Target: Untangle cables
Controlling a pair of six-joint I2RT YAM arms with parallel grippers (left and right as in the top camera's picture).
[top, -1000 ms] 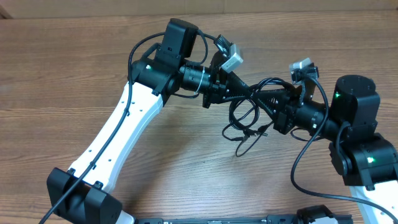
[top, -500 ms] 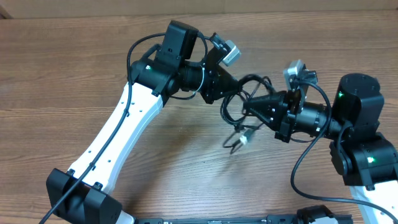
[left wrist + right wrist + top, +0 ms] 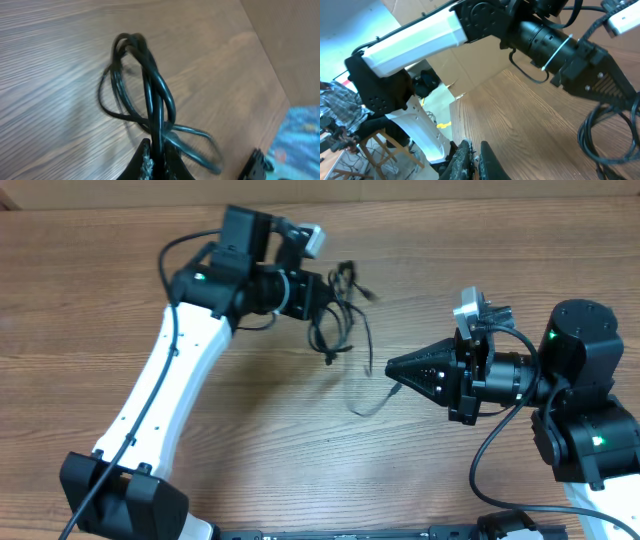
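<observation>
Only one gripper holds the tangled bundle of thin black cable [image 3: 338, 315]. Your left gripper [image 3: 322, 292] is clamped on several strands where they cross, holding the loops above the brown wood-grain table [image 3: 280, 450]. The right gripper [image 3: 392, 367] is well apart, jaws drawn together to a point. A loose trailing strand [image 3: 355, 405] droops toward that tip; you cannot tell whether it is pinched. Hold firm on the left and, once the right has a strand, pull apart slowly, checking that the loops slide open rather than cinch.
</observation>
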